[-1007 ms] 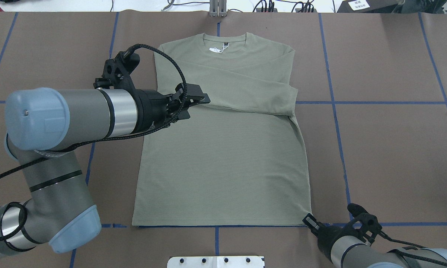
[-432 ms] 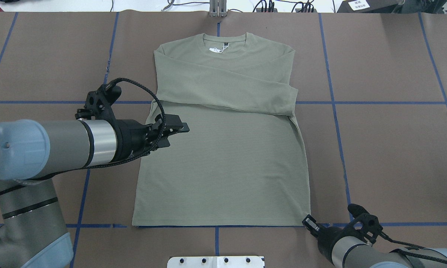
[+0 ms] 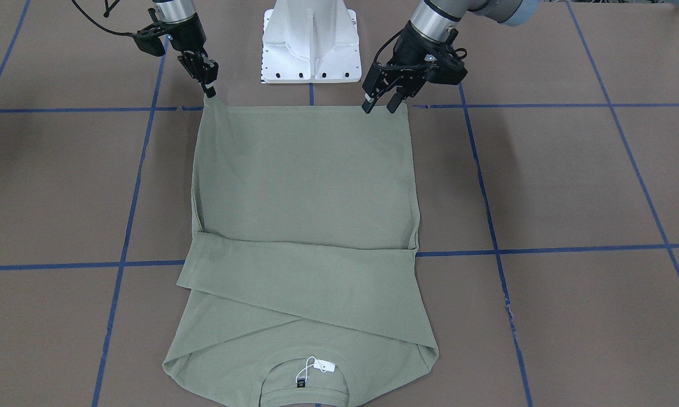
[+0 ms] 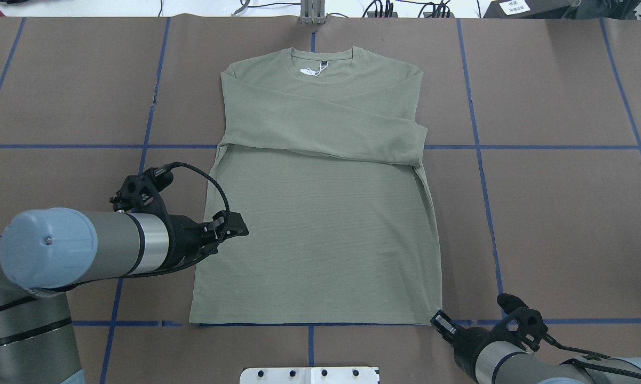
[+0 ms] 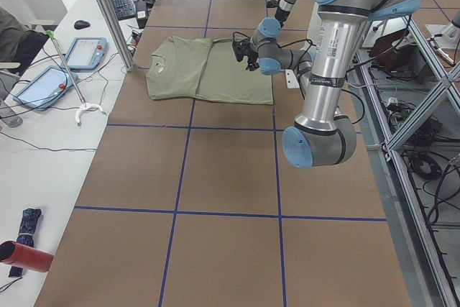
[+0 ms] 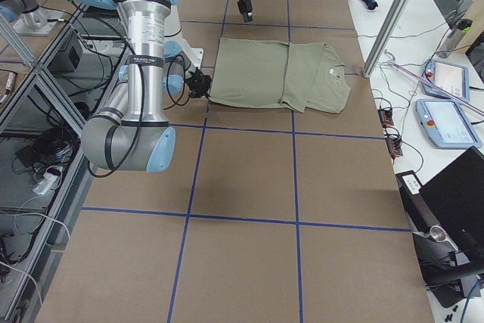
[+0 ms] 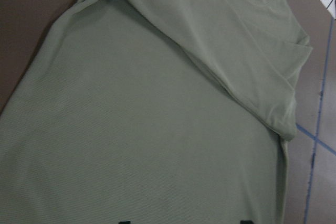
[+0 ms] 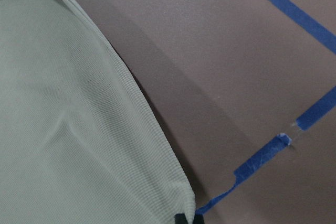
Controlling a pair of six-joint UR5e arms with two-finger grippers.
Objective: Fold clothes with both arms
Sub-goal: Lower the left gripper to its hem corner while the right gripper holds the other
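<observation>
The sage-green shirt (image 4: pixel 320 224) lies flat on the brown table, collar at the far side, with both sleeves folded across the chest (image 3: pixel 305 277). My left gripper (image 3: pixel 380 106) hovers open well above the shirt's left side, short of the hem; in the overhead view the left gripper (image 4: pixel 239 228) shows over the left side edge. Its wrist view looks up the shirt body (image 7: pixel 157 129). My right gripper (image 3: pixel 209 89) is shut on the right hem corner, which rises to a small point at its fingertips (image 4: pixel 441 319). The right wrist view shows that corner (image 8: pixel 79 145).
The white pedestal base (image 3: pixel 310 45) stands just behind the hem. Blue tape lines (image 4: pixel 475 146) cross the brown table cover. A metal post (image 5: pixel 108 12) and tablets (image 5: pixel 86 52) stand on the side table beyond the collar. Bare cover lies on both sides of the shirt.
My left arm has drawn back along the shirt's left edge, from the folded sleeve toward the hem, still open. The right gripper has stayed at the right hem corner.
</observation>
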